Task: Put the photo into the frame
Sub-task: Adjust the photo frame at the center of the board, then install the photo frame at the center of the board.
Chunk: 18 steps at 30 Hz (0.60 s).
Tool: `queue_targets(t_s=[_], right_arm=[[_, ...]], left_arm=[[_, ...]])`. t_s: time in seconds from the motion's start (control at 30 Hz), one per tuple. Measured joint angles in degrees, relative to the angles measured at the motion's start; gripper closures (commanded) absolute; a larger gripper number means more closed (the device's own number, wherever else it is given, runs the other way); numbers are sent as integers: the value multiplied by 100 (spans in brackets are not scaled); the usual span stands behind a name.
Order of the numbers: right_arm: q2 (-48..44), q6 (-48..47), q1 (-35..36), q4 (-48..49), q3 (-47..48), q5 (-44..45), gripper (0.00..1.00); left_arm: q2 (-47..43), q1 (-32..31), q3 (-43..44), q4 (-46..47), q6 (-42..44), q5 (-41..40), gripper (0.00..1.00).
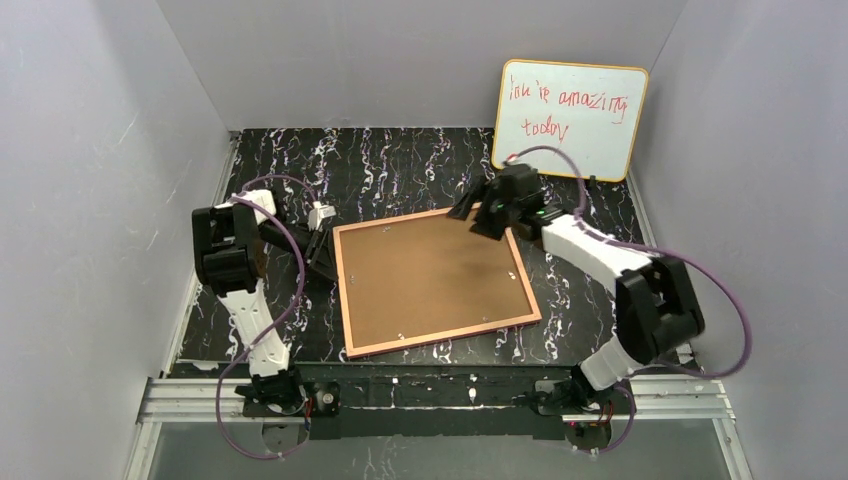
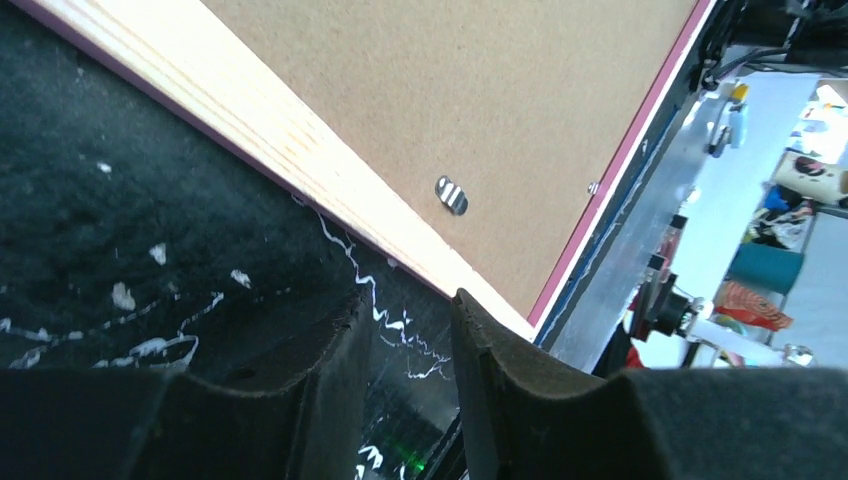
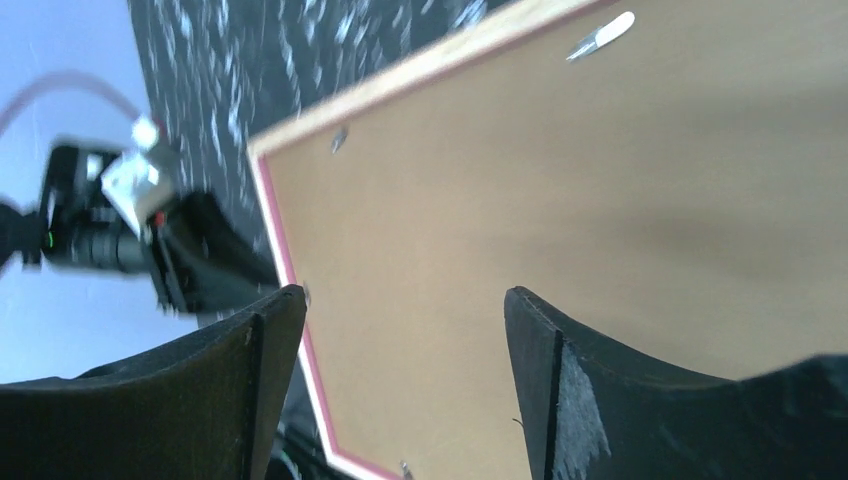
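The frame lies face down on the black marbled table, its brown backing board up and its thin pink-and-wood border all round. The photo is not visible in any view. My left gripper sits low on the table just outside the frame's left edge. In the left wrist view its jaws stand slightly apart and empty beside the wood border. My right gripper hovers over the frame's far right corner. In the right wrist view it is wide open and empty above the backing.
A yellow-edged whiteboard with red writing leans on the back wall at the right. Small metal turn clips sit along the backing's edges. Grey walls close in both sides, and a metal rail runs along the near edge.
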Motion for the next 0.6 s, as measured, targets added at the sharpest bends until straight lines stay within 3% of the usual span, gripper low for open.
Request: queue_targets(t_s=[0.27, 0.6], right_arm=[[1840, 450, 1840, 879, 505, -787, 29], [2688, 970, 2605, 1495, 1204, -1290, 42]], left_arm=[[446, -20, -20, 153, -450, 310, 80], [446, -17, -39, 170, -669, 354, 85]])
